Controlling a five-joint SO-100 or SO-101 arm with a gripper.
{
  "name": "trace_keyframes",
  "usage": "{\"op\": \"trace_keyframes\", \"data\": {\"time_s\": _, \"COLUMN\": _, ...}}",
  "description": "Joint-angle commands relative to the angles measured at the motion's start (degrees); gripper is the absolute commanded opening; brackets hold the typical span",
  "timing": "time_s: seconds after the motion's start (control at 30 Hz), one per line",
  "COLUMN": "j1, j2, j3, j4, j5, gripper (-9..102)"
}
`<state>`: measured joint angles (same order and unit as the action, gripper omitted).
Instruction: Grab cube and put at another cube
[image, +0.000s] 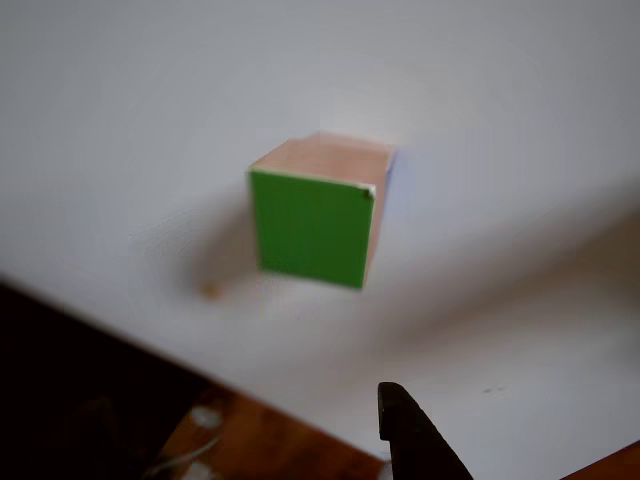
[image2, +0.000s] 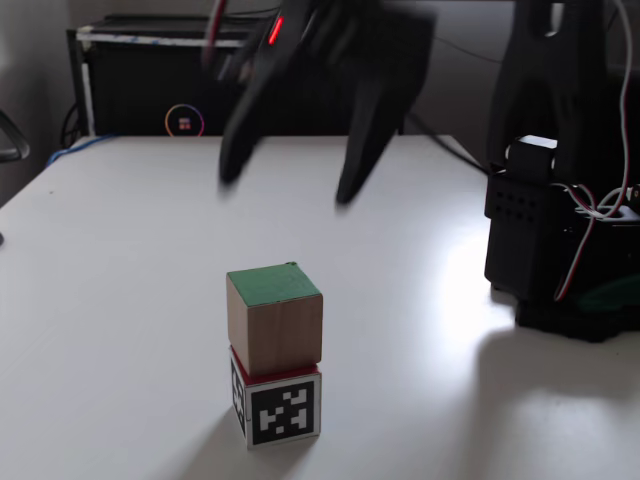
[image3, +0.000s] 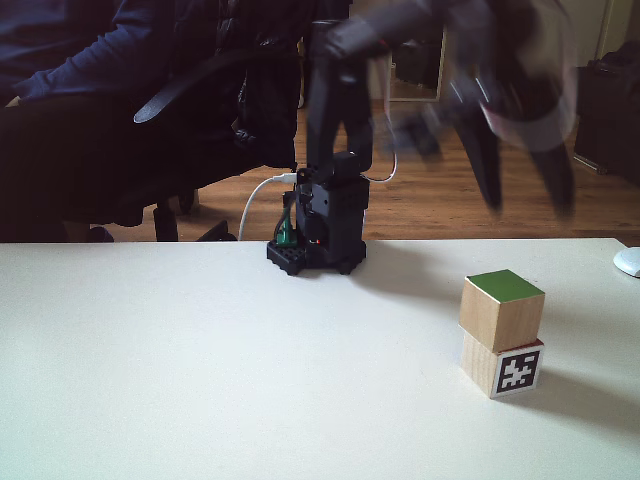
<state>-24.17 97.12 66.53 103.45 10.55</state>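
Wooden cube (image2: 274, 315) sits stacked on a second cube (image2: 278, 404) that has black-and-white marker patterns on its sides; its green face points up in both fixed views. Top cube looks slightly rotated relative to the bottom one, resting on it and not touching the claw. The stack stands on the white table (image2: 120, 260), well apart from the arm's black base (image3: 320, 225).

Claw (image2: 290, 190) is open, fingers spread wide, empty, raised above and behind the stack in a fixed view, motion-blurred. In a fixed view (image3: 520, 205) it hangs above the stack, also blurred.

Other view: cube (image: 320, 215) seen from above with the green face toward the camera; one dark fingertip (image: 405, 425) at the bottom edge.
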Motion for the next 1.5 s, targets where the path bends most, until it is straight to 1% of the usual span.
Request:
{"op": "trace_keyframes", "data": {"time_s": 0.0, "j1": 7.65, "j2": 23.38, "j3": 10.28, "j4": -0.7, "j5": -4.31, "gripper": 41}}
{"op": "trace_keyframes", "data": {"time_s": 0.1, "j1": 20.92, "j2": 47.2, "j3": 30.85, "j4": -8.61, "j5": -11.87, "gripper": 41}}
{"op": "trace_keyframes", "data": {"time_s": 0.17, "j1": 28.48, "j2": 61.61, "j3": 44.03, "j4": -13.89, "j5": -16.79, "gripper": 37}}
{"op": "trace_keyframes", "data": {"time_s": 0.23, "j1": 32.52, "j2": 71.02, "j3": 54.4, "j4": -16.44, "j5": -20.48, "gripper": 30}}
{"op": "trace_keyframes", "data": {"time_s": 0.3, "j1": 35.24, "j2": 76.29, "j3": 63.37, "j4": -18.9, "j5": -19.42, "gripper": 16}}
{"op": "trace_keyframes", "data": {"time_s": 0.33, "j1": 36.3, "j2": 78.31, "j3": 67.76, "j4": -20.13, "j5": -17.58, "gripper": 5}}
{"op": "trace_keyframes", "data": {"time_s": 0.37, "j1": 37.71, "j2": 80.86, "j3": 72.42, "j4": -21.45, "j5": -15.47, "gripper": 0}}
{"op": "trace_keyframes", "data": {"time_s": 0.47, "j1": 37.27, "j2": 90.79, "j3": 85.52, "j4": -23.55, "j5": -16.0, "gripper": 0}}
{"op": "trace_keyframes", "data": {"time_s": 0.53, "j1": 36.47, "j2": 91.14, "j3": 90.53, "j4": -23.99, "j5": -16.79, "gripper": 0}}
{"op": "trace_keyframes", "data": {"time_s": 0.7, "j1": 37.0, "j2": 91.32, "j3": 101.95, "j4": -29.36, "j5": -18.11, "gripper": 0}}
{"op": "trace_keyframes", "data": {"time_s": 1.47, "j1": 36.56, "j2": 91.32, "j3": 103.62, "j4": -29.62, "j5": -17.75, "gripper": 0}}
